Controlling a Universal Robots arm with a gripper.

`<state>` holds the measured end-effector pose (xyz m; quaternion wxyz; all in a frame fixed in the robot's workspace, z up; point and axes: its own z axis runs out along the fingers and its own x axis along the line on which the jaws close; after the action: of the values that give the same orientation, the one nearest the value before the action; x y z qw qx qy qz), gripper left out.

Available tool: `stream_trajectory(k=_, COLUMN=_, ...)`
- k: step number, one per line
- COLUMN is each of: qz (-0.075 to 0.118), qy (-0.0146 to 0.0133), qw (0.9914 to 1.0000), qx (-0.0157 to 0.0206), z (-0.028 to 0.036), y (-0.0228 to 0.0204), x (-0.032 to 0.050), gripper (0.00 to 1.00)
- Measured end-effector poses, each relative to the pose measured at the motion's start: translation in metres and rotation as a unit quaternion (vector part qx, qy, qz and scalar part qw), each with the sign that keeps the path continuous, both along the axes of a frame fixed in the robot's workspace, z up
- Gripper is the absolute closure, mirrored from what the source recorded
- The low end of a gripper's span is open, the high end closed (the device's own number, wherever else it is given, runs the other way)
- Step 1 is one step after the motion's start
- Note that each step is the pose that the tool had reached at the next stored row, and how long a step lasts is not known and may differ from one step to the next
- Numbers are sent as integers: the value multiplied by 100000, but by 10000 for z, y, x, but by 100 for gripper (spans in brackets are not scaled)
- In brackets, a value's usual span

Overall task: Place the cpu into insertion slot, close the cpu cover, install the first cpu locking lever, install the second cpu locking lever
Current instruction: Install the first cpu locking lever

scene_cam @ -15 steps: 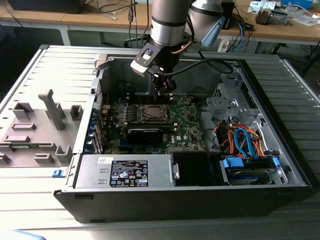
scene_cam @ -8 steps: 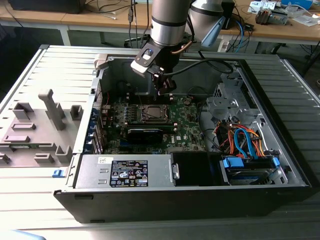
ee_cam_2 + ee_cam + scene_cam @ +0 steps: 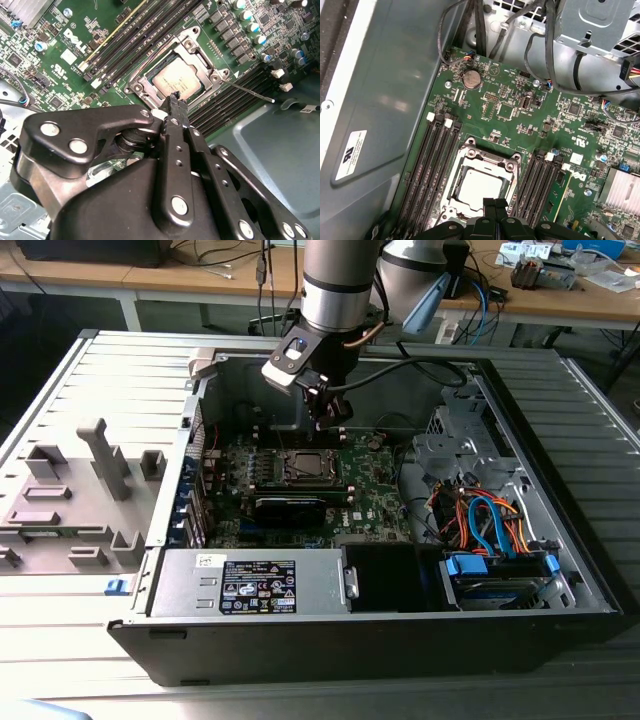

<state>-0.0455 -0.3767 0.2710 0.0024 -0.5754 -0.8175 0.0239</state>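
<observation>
The cpu [image 3: 177, 82] lies flat in the insertion slot [image 3: 305, 466], its silver-grey top showing in both wrist views [image 3: 477, 187]. The cpu cover [image 3: 205, 65] lies down around it as a silvery frame [image 3: 487, 159]. A thin metal locking lever [image 3: 252, 92] sticks out sideways from the socket's corner, free of the board. My gripper [image 3: 335, 425] hangs just above the socket's edge, shut with nothing between its fingers. Its black fingertips [image 3: 175, 97] point at the frame's rim beside the cpu. The tips [image 3: 495, 201] stand pressed together.
Long black memory slots [image 3: 432, 170] flank the socket on both sides. A black card [image 3: 290, 505] lies in front of it, and a power supply [image 3: 250, 585] fills the case's front. Cables and a drive cage [image 3: 470, 455] crowd the exterior view's right. A grey fixture [image 3: 90, 480] stands outside the case.
</observation>
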Motion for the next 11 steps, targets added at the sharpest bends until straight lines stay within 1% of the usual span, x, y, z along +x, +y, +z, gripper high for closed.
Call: stream_trajectory(k=11, qz=328, qy=-2, qw=99999, qx=-2, z=0, y=0, x=0, gripper=89)
